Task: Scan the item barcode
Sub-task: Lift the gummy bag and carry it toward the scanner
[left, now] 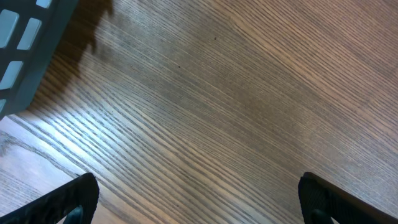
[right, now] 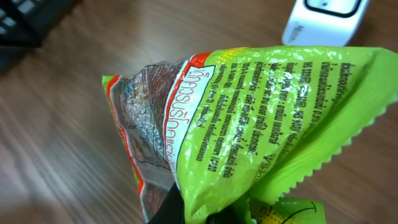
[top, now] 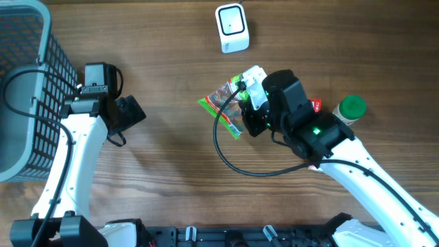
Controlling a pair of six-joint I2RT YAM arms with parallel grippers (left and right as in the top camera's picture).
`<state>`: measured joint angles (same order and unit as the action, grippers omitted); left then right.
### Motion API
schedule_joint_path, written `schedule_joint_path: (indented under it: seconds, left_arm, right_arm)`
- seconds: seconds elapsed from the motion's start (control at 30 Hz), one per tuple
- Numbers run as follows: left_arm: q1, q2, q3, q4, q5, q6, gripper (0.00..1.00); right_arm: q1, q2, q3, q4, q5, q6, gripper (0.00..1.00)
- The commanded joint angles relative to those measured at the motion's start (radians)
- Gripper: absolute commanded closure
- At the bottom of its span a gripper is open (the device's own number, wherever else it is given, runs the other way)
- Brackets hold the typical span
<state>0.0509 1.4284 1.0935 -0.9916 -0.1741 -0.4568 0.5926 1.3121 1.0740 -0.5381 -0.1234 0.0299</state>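
The left gripper (top: 132, 112) hangs wide open over the wooden table (top: 171, 62), beside a grey basket (top: 31, 96) cut off by the frame edge. The right gripper (top: 251, 123), largely hidden, is clamped on the green packet (top: 223, 106) below the white scanner (top: 232, 27); no barcode can be made out. A green-capped bottle (top: 352, 108) stands at the far right.

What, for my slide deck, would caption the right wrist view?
Right pincer shut on a green snack packet, white scanner behind it on the wooden table.
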Motion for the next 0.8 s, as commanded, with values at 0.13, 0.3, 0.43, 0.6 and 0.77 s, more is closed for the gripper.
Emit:
schedule_joint_path:
  seconds: [0.13, 0.3, 0.43, 0.6, 0.77]
  left_arm:
    - [0.005, -0.003, 0.014, 0.0, 0.002, 0.008, 0.0]
    - [0.005, -0.003, 0.014, 0.0, 0.002, 0.008, 0.0]
    - [0.005, -0.003, 0.014, 0.0, 0.002, 0.008, 0.0]
    - [0.005, -0.003, 0.014, 0.0, 0.002, 0.008, 0.0]
    - [0.005, -0.003, 0.014, 0.0, 0.002, 0.008, 0.0]
  right_arm:
    - [0.001, -0.007, 0.016, 0.01, -0.21, 0.018, 0.96]
    - [0.002, -0.007, 0.072, 0.027, -0.161, 0.051, 0.96]
    - [0.002, -0.003, 0.25, -0.105, -0.151, 0.031, 0.96]
    - [0.002, 0.063, 0.539, -0.364, -0.015, 0.019, 0.96]
    - [0.002, 0.168, 0.824, -0.5, 0.114, -0.007, 0.96]
